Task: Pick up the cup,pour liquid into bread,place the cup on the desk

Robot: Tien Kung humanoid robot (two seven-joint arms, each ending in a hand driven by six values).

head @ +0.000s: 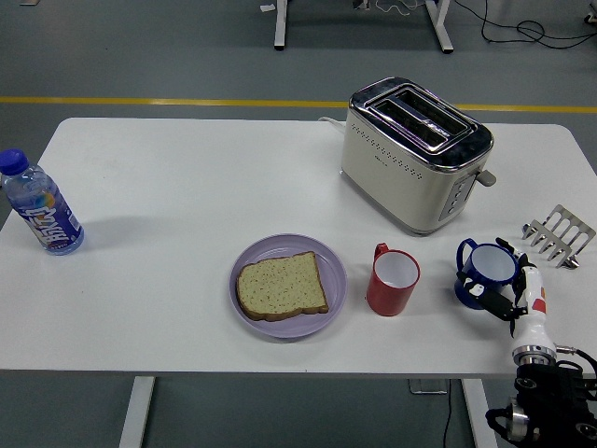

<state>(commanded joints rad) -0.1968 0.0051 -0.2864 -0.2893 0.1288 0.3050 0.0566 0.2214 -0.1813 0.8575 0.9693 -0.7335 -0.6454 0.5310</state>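
Note:
A blue cup with a handle on its left stands at the table's right front. My right hand comes up from the lower right corner, and its black fingers are curled round the cup's near side. A red mug, white inside, stands to the left of the blue cup. Further left a slice of bread lies flat on a purple plate. My left arm does not show.
A cream toaster stands behind the mugs. A metal toast rack sits at the right edge, just behind my hand. A water bottle stands at the far left. The table's near edge runs close below the plate.

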